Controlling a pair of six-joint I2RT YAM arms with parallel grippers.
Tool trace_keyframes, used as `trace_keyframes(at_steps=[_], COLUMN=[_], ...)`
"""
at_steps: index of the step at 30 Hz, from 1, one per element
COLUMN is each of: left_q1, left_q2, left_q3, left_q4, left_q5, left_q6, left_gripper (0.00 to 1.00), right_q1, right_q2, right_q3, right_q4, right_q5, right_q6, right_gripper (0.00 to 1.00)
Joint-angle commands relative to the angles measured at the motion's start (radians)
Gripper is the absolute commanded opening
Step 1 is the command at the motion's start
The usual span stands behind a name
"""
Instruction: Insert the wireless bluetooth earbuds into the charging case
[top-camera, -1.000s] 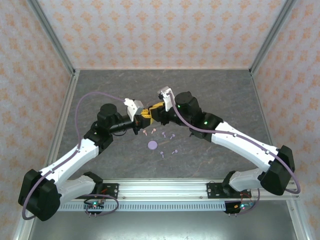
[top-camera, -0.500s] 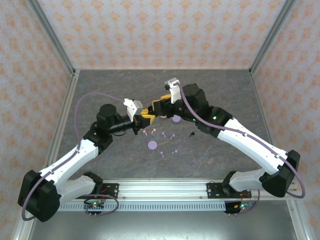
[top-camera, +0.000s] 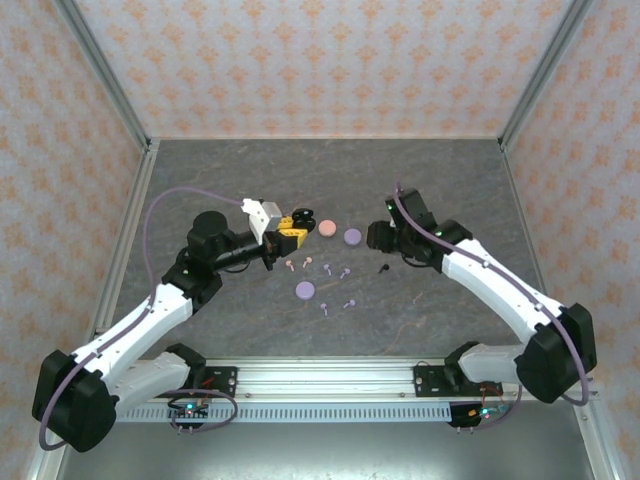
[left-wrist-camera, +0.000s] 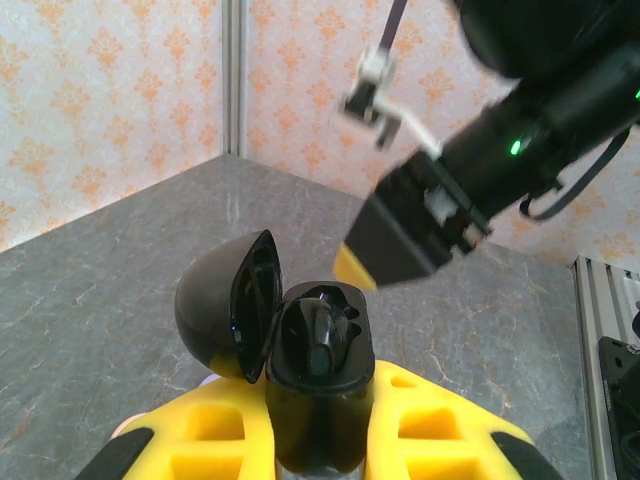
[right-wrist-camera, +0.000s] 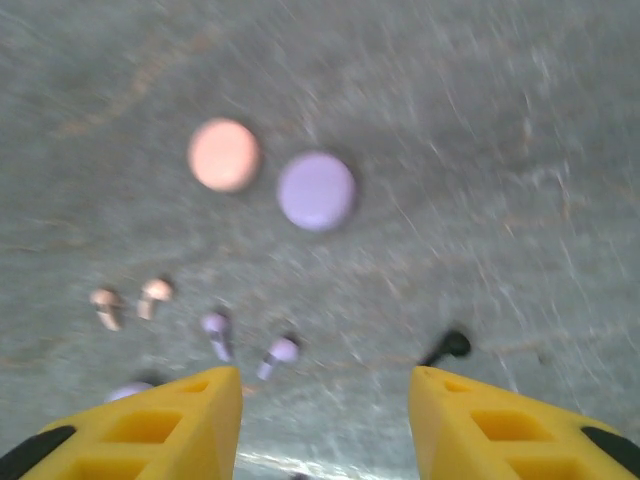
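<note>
Here, left gripper (top-camera: 288, 227) clamps the open black case (left-wrist-camera: 318, 350) for loading; right gripper (right-wrist-camera: 325, 400), fingers apart, faces a black earbud (right-wrist-camera: 450, 347).

Lab test cell, aluminium frame (top-camera: 103, 70), wallpapered panels (top-camera: 320, 60)

No legible text, brand, number on black charging case (left-wrist-camera: 318, 350) or elsewhere.

Charging case (left-wrist-camera: 318, 345): black hard plastic, glossy, shiny inside lid. Left gripper (left-wrist-camera: 318, 410), right gripper (right-wrist-camera: 325, 395): yellow plastic fingers (right-wrist-camera: 180, 425), matt, smooth. Table (top-camera: 450, 190): grey mottled stone look, matt. Pink disc case (right-wrist-camera: 223, 155), lavender disc case (right-wrist-camera: 316, 190): smooth, low sheen. Frame rail (top-camera: 330, 372): bare brushed metal. Arm shells (top-camera: 490, 285): white smooth plastic. Walls (top-camera: 320, 70): patterned, paper-like, matt.
</note>
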Motion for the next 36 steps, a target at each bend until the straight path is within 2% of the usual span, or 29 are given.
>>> trace_keyframes(at_steps=[1, 13, 26, 32, 36], left_q1=[-0.012, -0.011, -0.012, -0.012, -0.011], left_q2=[-0.017, -0.010, -0.010, -0.016, -0.015], left_q3=[0.005, 0.021, 0.029, 0.029, 0.029], left_q4=[0.002, -0.024, -0.047, -0.055, -0.056], left_q5=[-0.019, -0.015, -0.015, -0.018, -0.018], left_q6=[0.032, 0.043, 0.052, 0.056, 0.058], left_gripper=[0.00, 0.00, 0.00, 0.00, 0.00], right_q1=[-0.013, -0.058, -0.072, -0.074, -0.073], right_q2=[0.045, 0.231, 0.332, 0.363, 0.372], right_q3=[-0.051, -0.138, -0.118, -0.115, -0.117], right_q4=[-0.017, 0.133, 0.194, 0.201, 0.208], right_q5=[0.026, 0.025, -0.005, -0.008, -0.012], right_q6=[0.047, 0.064, 0.061, 0.068, 0.069], right_gripper=[0.47, 0.47, 0.46, 0.44, 0.39])
